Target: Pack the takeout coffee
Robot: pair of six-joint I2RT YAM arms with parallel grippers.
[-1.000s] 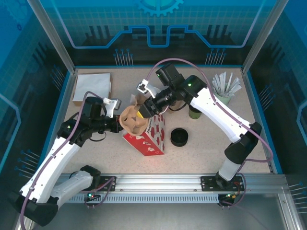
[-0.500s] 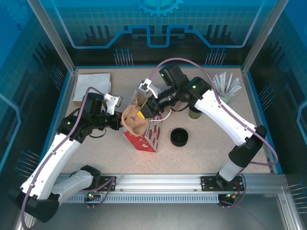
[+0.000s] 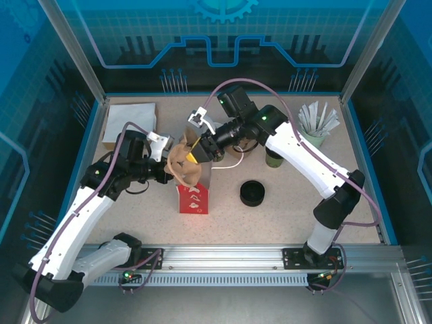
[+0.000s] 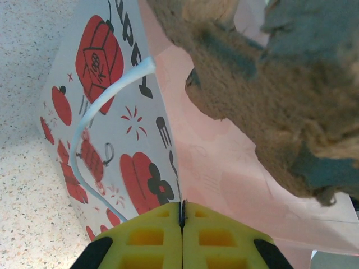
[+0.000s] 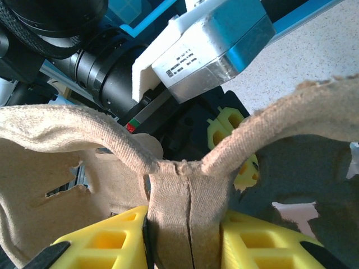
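Observation:
The takeout coffee [image 3: 273, 160], a small green paper cup, stands on the table behind my right forearm, partly hidden by it. My right gripper [image 3: 194, 154] is shut on the middle rib of the brown pulp cup carrier [image 3: 182, 167]; the right wrist view shows the rib [image 5: 188, 224] pinched between the yellow fingers [image 5: 101, 244]. The carrier hangs over the mouth of a red-and-white printed paper bag [image 3: 193, 196], which stands upright. My left gripper [image 4: 181, 206] is shut on the bag's top edge [image 4: 168, 145], next to its white cord handle [image 4: 90, 140].
A black lid [image 3: 251, 194] lies right of the bag. A pale mint cup of white sticks [image 3: 314, 128] stands at the back right, and a white sheet on flat brown cardboard [image 3: 131, 121] lies at the back left. Aluminium frame posts and a blue rim enclose the table.
The bag has gone from leaning to the right to standing upright and narrower. The right gripper shifted left with the carrier, while the left gripper stayed about where it was.

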